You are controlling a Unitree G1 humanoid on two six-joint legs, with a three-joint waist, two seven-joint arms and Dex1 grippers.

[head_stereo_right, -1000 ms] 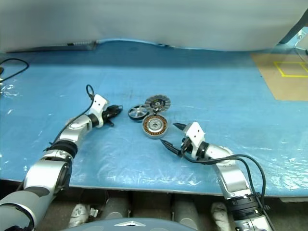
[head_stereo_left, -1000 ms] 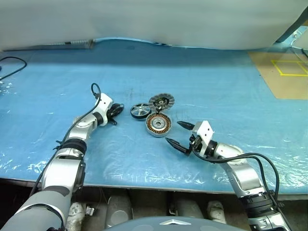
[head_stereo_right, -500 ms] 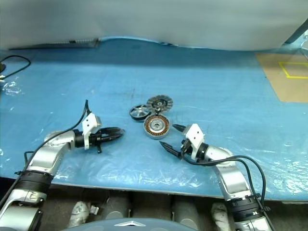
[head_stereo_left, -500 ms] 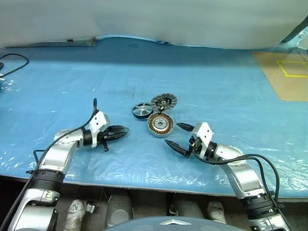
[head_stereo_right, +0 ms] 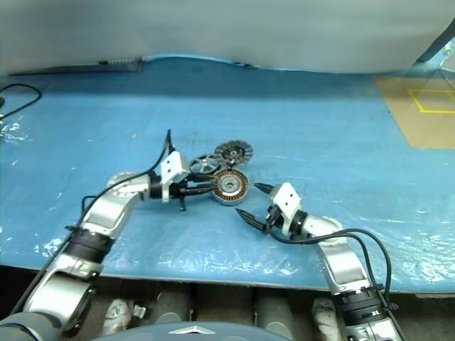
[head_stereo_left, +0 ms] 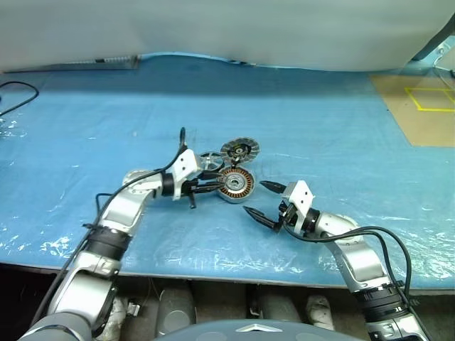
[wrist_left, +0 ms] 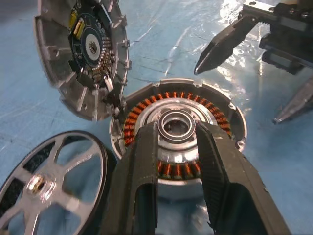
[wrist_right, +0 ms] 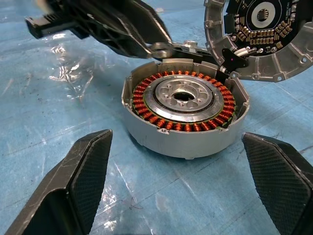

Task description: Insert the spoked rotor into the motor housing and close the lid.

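From the head views, the housing (head_stereo_left: 234,184) lies flat on the blue table (head_stereo_left: 320,128), with the rotor (head_stereo_left: 208,161) just beside it on its far left side and the lid (head_stereo_left: 239,150) standing tilted at its far edge. The left claw (head_stereo_left: 207,186) reaches in from the left with its tips at the housing's rim. The right claw (head_stereo_left: 260,198) hovers near the housing's right front, spread wide, holding nothing.

In the left wrist view, the left fingers (wrist_left: 146,161) are only a little apart and frame the housing's (wrist_left: 215,105) metal centre; I cannot tell if they touch it. They pinch a small metal ring. The rotor (wrist_left: 51,181) lies flat beside the left finger, close but not between the fingers. The lid (wrist_left: 80,54) leans open behind, joined to the housing at a hinge.

In the right wrist view, the housing (wrist_right: 183,105) sits between the two wide right fingers (wrist_right: 80,166), apart from both, with the left claw (wrist_right: 146,36) at its far rim.

The rotor is not yet picked, I think. To do this well, the left claw should first set the ring on the housing's centre, then shift sideways to the rotor and grip it by the rim or a spoke. The right claw can close in to keep the housing steady. The rotor must come down level on the centre, and the open lid must not be knocked.
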